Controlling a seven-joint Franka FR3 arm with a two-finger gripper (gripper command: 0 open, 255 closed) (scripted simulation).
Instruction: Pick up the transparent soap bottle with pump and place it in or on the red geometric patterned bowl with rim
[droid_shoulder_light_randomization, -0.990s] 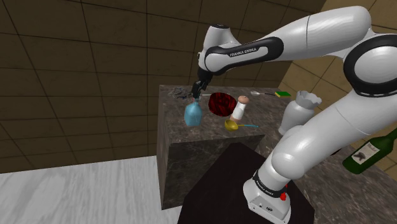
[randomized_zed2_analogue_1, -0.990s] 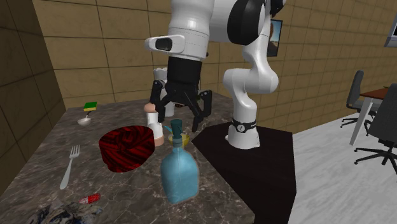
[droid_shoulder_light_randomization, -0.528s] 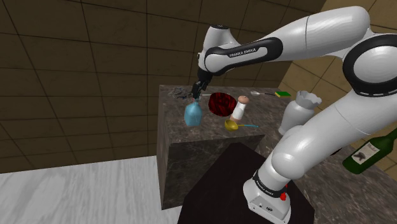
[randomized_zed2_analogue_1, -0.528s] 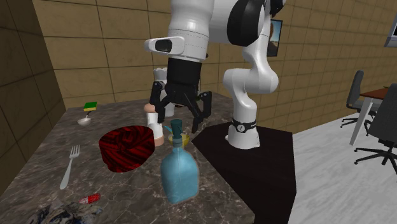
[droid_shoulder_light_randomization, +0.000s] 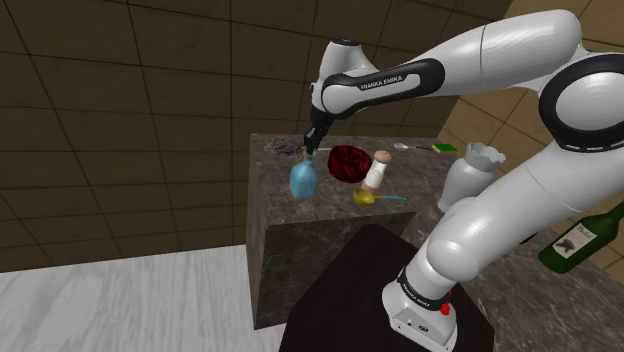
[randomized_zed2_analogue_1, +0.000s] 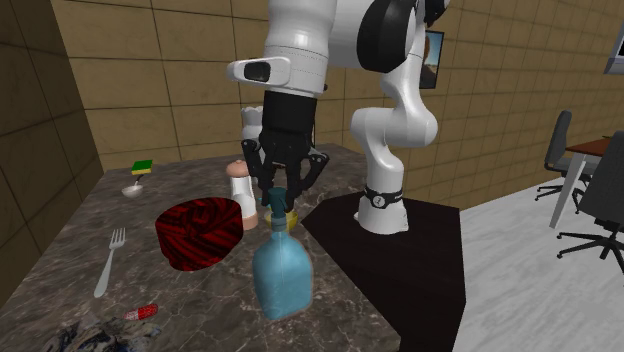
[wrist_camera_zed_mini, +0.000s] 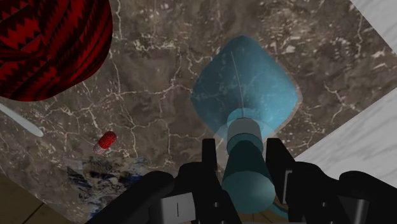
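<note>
The translucent blue soap bottle (randomized_zed2_analogue_1: 281, 275) stands upright close to a corner of the dark marble counter (randomized_zed2_analogue_1: 180, 300), with the counter's edge just past it. The black gripper (randomized_zed2_analogue_1: 277, 200) hangs straight above it, fingers drawn in narrow on either side of the pump head and apparently clasping it. That is the slimmest part, and gripping there leaves the wide body free. The bottle's base rests on the stone. The red patterned bowl (randomized_zed2_analogue_1: 200, 232) lies just beside it, further in from the edge, so the carry looks short. A fork (randomized_zed2_analogue_1: 108, 262) lies beyond the bowl, out of the way.
</note>
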